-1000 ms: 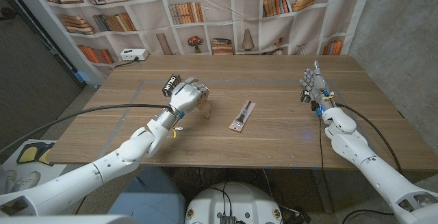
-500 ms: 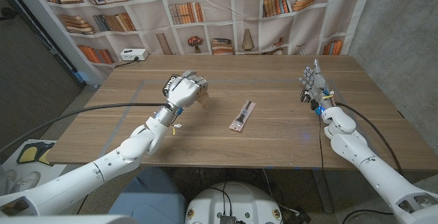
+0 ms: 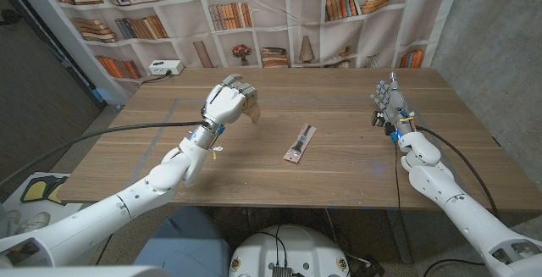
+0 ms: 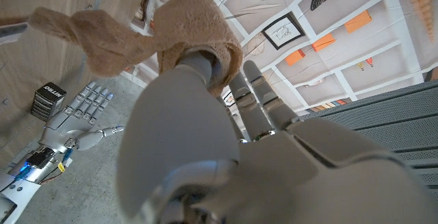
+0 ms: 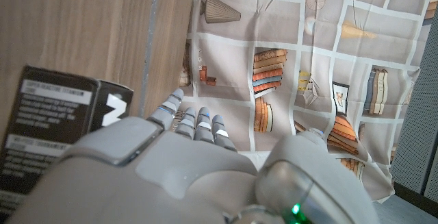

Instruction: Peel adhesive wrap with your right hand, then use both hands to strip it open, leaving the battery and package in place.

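My left hand (image 3: 227, 102) is raised above the table's far-left part and grips a tan adhesive wrap (image 3: 252, 115), whose loose end hangs toward the table. In the left wrist view the wrap (image 4: 109, 35) is bunched around the fingers of that hand (image 4: 226, 148). A flat pinkish package (image 3: 300, 143) with a dark item in it lies mid-table, apart from both hands. My right hand (image 3: 388, 103) stands at the far right with fingers straight and nothing in it. A black "NITRO" box (image 3: 377, 119) sits right beside it, also visible at close range (image 5: 48, 121).
A white power strip (image 3: 165, 69) sits at the table's back-left corner. A black cable (image 3: 127, 133) trails over the left side of the wooden table (image 3: 339, 184). A printed bookshelf curtain (image 3: 279, 14) hangs behind the table.
My left hand has risen and turned with the wrap in it. A black labelled box seen at its back earlier is now out of sight. The right hand stayed put.
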